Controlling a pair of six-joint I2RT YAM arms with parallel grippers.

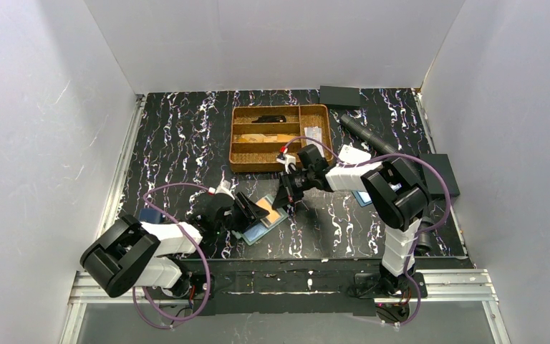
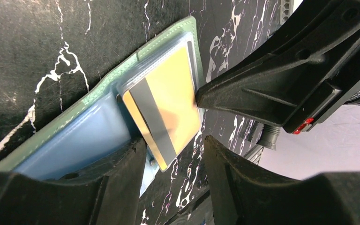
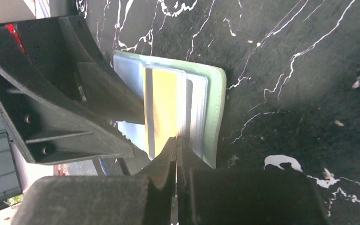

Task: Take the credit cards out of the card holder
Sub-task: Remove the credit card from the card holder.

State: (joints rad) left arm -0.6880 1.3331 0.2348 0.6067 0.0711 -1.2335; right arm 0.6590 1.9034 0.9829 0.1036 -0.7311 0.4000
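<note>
From above, the flat teal-green rectangular card holder [image 1: 258,233] lies open on the black, white-veined bench [image 1: 186,143] between both arms. Behind it is a brown compartmented tray [image 1: 234,140] holding a black item and some pale pieces. The left wrist view adds what the top view blurs: a thin orange-gold plastic card [image 2: 173,93] with a grey stripe, partly out of its clear pocket, its print unreadable. The left pincer [image 2: 174,150] stands apart, one finger over the holder's blue panel. The right wrist view shows the right pincer [image 3: 176,143] closed, tips at the orange-gold card's edge; whether it pinches the card cannot be told.
</note>
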